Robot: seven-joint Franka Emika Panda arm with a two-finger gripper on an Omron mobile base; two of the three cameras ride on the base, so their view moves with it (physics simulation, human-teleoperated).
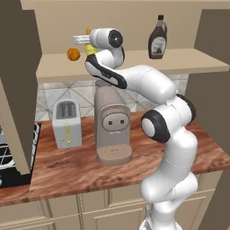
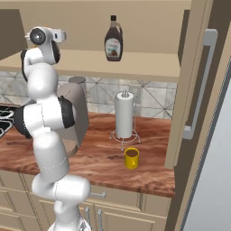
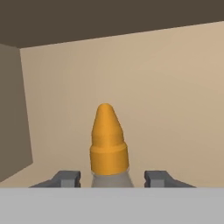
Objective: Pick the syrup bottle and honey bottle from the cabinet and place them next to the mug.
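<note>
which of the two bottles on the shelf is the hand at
The honey bottle, the small one with the pointed orange cap, sits between the fingers of the hand. The tall dark syrup bottle stands apart, farther along the cabinet shelf.

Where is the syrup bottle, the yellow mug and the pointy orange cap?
syrup bottle (image 2: 113,44): right base view, on its white label.
mug (image 2: 131,158): right base view, on its yellow side.
honey bottle (image 3: 107,140): hand view, on its orange cap.

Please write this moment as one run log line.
gripper: around honey bottle, grip unconfirmed | syrup bottle: on cabinet | mug: on counter
</note>
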